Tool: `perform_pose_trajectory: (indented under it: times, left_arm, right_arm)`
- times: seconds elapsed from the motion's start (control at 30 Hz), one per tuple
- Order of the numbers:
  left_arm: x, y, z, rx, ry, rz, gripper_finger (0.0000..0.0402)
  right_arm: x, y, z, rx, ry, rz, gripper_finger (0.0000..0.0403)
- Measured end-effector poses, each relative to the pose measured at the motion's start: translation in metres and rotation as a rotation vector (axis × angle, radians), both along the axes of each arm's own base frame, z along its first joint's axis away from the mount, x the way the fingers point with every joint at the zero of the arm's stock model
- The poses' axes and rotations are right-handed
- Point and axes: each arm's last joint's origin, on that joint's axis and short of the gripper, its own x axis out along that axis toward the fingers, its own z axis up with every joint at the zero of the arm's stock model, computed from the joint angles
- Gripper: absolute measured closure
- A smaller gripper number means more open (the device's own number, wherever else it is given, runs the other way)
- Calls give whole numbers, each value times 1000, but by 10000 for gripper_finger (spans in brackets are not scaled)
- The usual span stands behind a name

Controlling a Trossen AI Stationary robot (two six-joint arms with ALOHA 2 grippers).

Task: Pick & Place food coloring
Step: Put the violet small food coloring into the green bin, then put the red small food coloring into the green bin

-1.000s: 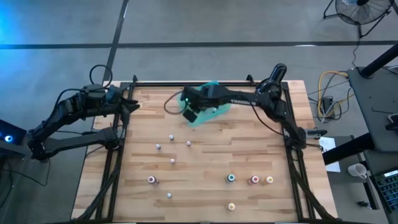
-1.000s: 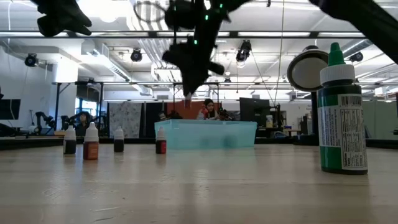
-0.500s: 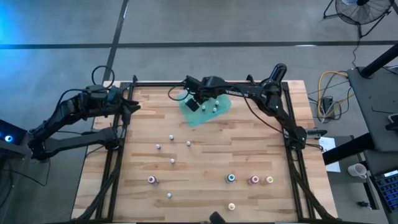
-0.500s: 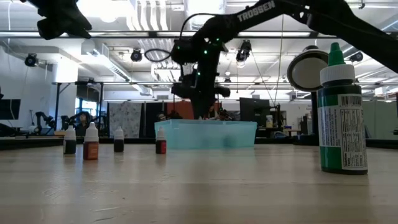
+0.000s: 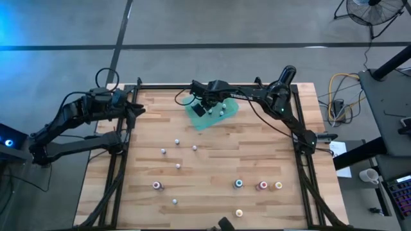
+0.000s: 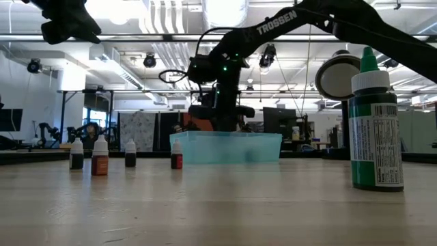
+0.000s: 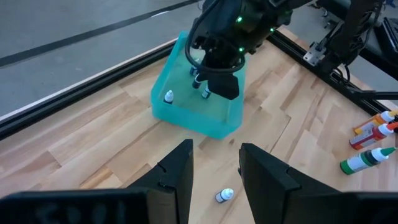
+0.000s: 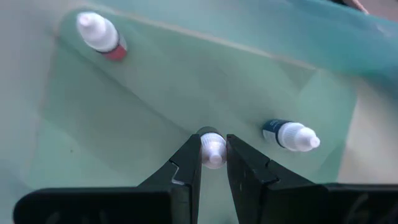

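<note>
The teal tray (image 5: 213,113) sits at the table's far middle. My right gripper (image 8: 213,163) reaches down into it, shut on a small white-capped food coloring bottle (image 8: 212,148). Three more bottles lie on the tray's floor, a red one (image 8: 99,35) and a dark blue one (image 8: 290,136) among them. Several other bottles stand scattered on the wood, such as one (image 5: 178,165) in the middle and one (image 5: 238,183) nearer the front. My left gripper (image 7: 215,177) waits open and raised at the table's far left corner (image 5: 133,106). My right gripper pinches the bottle's white cap (image 8: 212,153) between its two fingertips. The fingers come from above, pointing steeply down. The bottle stays upright below them, its body mostly hidden under the cap. Whether its base rests on the tray's floor, I cannot tell.
A large green bottle (image 6: 373,130) stands close to the low camera at the front right. Four small bottles (image 6: 100,156) line up left of the tray in the low view. A dark frame (image 5: 122,160) borders the table's left and right sides.
My right gripper, shut on the bottle throughout, has gone toward the table's far edge and a little right, over the tray, and sunk from above the tray's rim down inside it.
</note>
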Motion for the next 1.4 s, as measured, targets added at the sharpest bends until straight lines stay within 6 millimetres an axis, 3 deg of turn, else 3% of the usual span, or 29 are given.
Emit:
perform_pose_trajectory:
  times: [0.63, 1.0, 1.07, 1.17, 1.4]
  left_arm:
    - [1, 0, -1, 2, 5, 4, 298]
    - [1, 1, 0, 2, 3, 4, 298]
    - [1, 1, 0, 2, 3, 4, 298]
    - [1, 1, 0, 3, 3, 4, 298]
    - [1, 1, 0, 17, 11, -7, 298]
  right_arm:
    - [-5, -7, -6, 1, 21, -1, 291]
    - [5, -6, 44, -57, -59, 111, 260]
    - [10, 6, 56, -31, -72, 262, 255]
    - [21, 40, 66, 36, -89, 579, 251]
    - [37, 133, 64, 17, -23, 1120, 254]
